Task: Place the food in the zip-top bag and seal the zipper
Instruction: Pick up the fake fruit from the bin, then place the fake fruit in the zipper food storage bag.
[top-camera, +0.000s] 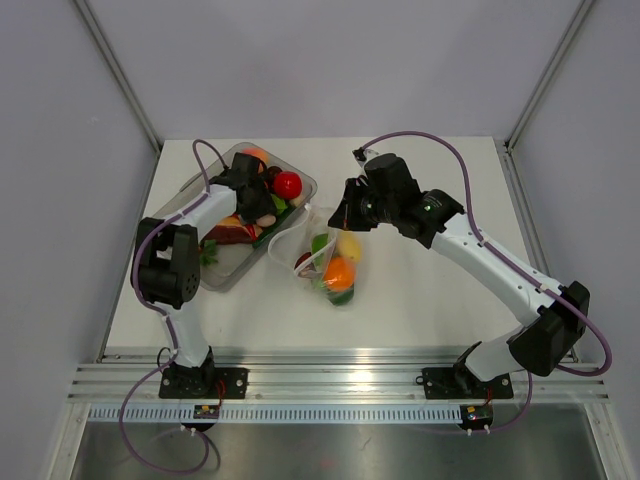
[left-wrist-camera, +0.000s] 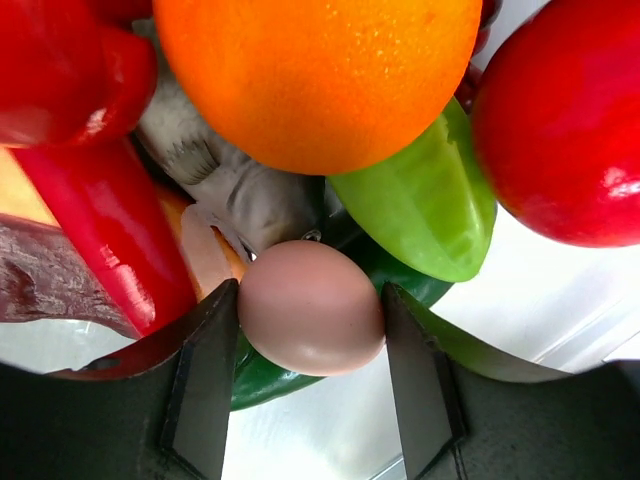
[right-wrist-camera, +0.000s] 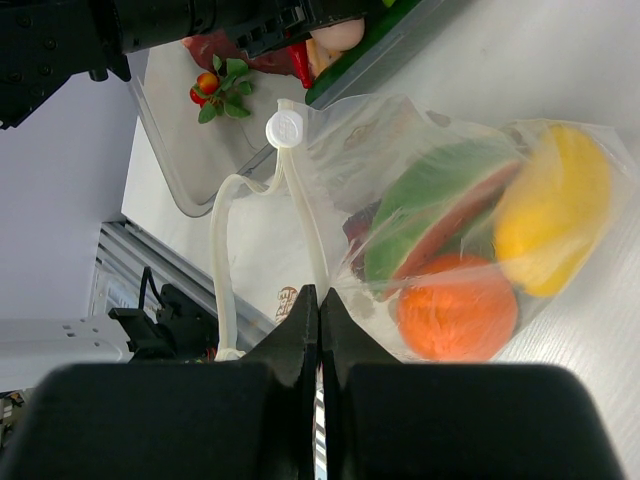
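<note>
Over toward the back-left corner of the table sits the clear tray (top-camera: 228, 270). The left arm is folded, with its elbow up over the tray's near end and its forearm running back over the pile. The left gripper (left-wrist-camera: 311, 295) points down into the pile and has closed onto a peach-pink egg (left-wrist-camera: 310, 322), a finger against each side. I can't say how firmly it presses. An orange (left-wrist-camera: 320, 70), a green pepper (left-wrist-camera: 425, 205), a round red fruit (left-wrist-camera: 565, 120) and a red pepper (left-wrist-camera: 120, 235) crowd around it. The egg looks light, hard and glossy, so I'd expect it to squirt out unless it is held square across its belly. Just right of the tray, near the middle of the table, lies the zip-top bag (top-camera: 330, 262), already holding an orange piece (right-wrist-camera: 457, 308), a yellow one (right-wrist-camera: 553, 205) and a green-and-red slice (right-wrist-camera: 440, 205). It is thin, floppy film that will sag, so it is best held at the mouth by the whitish zipper (right-wrist-camera: 225, 250), which loops open. The right arm stretches diagonally from its base at the front edge. Its wrist is low and the right gripper (right-wrist-camera: 318, 302) is pinched tight on the bag's edge.
</note>
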